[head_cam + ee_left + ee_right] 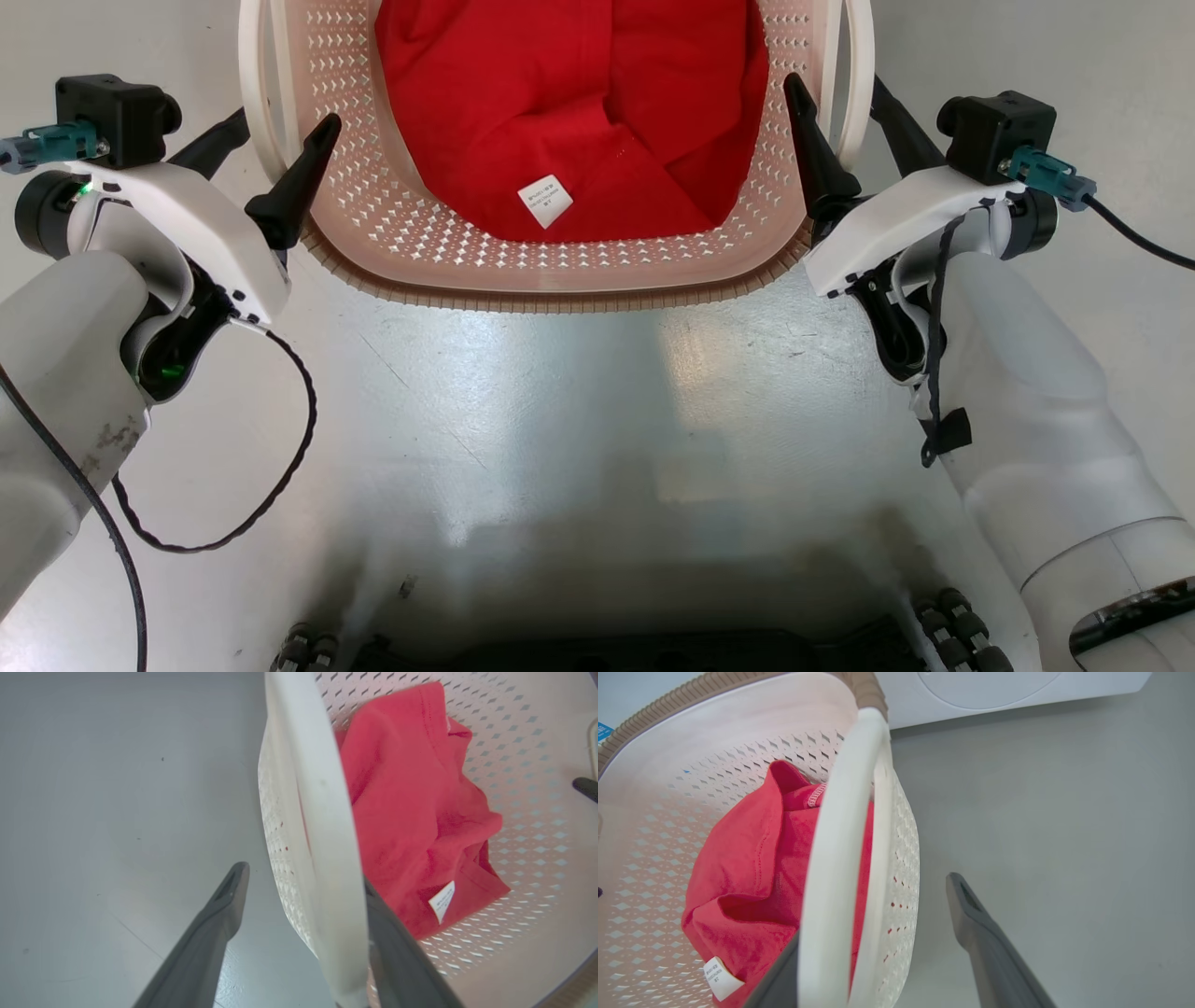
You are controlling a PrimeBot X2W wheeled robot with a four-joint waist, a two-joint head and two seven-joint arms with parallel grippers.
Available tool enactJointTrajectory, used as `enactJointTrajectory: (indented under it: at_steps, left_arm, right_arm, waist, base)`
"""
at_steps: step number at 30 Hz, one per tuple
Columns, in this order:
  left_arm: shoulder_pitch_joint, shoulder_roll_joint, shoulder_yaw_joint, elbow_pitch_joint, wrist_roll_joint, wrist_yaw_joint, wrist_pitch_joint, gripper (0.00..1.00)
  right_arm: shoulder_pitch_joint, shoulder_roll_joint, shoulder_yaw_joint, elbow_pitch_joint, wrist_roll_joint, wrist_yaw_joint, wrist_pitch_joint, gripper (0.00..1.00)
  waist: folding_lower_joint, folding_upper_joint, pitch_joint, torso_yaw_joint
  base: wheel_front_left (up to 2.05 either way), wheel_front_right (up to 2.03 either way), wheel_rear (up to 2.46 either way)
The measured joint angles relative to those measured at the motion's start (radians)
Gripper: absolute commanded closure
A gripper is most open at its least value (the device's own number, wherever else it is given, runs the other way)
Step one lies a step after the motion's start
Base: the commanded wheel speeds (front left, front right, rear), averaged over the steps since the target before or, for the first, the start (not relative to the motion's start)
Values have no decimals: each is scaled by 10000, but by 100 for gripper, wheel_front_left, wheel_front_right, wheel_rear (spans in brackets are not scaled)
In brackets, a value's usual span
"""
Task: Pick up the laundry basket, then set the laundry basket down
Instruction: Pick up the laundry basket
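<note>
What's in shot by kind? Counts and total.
laundry basket: 1
red garment: 1
washing machine: 1
claws: 2 (left claw, right claw, each open astride a basket handle)
Total: 5

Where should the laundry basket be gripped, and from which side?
Grip the laundry basket by its two side handles, left handle and right handle, one per arm, coming from the robot's side. Each is a thin loop standing off the wall, so one finger fits inside, one outside.
</note>
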Motion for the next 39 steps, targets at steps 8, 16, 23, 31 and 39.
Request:
enactJointTrajectory:
  at_steps: [8, 16, 23, 31, 39]
  left_arm:
    - [-36, -169, -431, 272, -403, -79, 10, 100]
    - [-197, -228, -529, 284, -579, -27, -2, 100]
    - [-172, -336, -637, 387, -581, -27, 10, 100]
    - [64, -293, -644, 270, -550, 17, 10, 100]
    - [565, -280, -654, 188, -464, 17, 102, 100]
  right_arm:
    - [-175, 21, 284, 303, 437, 25, 0, 37]
    - [-203, 328, 550, 265, 736, -46, -29, 100]
    - [-184, 267, 637, 324, 888, -46, -29, 100]
    - [-133, 251, 834, 435, 1129, -44, -29, 100]
    - [244, 261, 1131, 646, 1344, -44, -29, 100]
  waist:
    - [0, 0, -6, -17]
    - [0, 0, -47, -67]
    - [0, 0, -295, -89]
    - [0, 0, -793, -122]
    - [0, 0, -1396, -159]
  base:
    - [0, 0, 0]
    - [0, 0, 0]
    - [0, 0, 0]
    - [0, 0, 0]
    - [0, 0, 0]
